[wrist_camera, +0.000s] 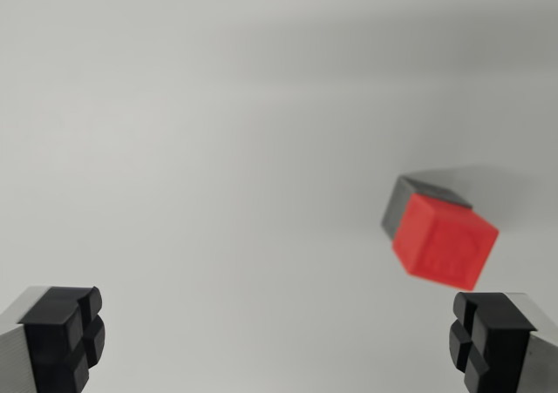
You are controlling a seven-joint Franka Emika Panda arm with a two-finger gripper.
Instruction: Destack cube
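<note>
Red cube [445, 240] sits stacked on a grey cube [408, 199], toward the wrist view's right; your gripper [279, 341] hangs spread wide and empty; you're at the approach, so centre over the red one, then descend.

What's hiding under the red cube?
A grey cube sits under the red cube; only its upper edge and one side peek out in the wrist view. The rest is covered by the red one, so anything beneath cannot be seen.

Red cube [445, 240]; grey cube [408, 199]; black fingertips [65, 336]; white table [218, 149].
</note>
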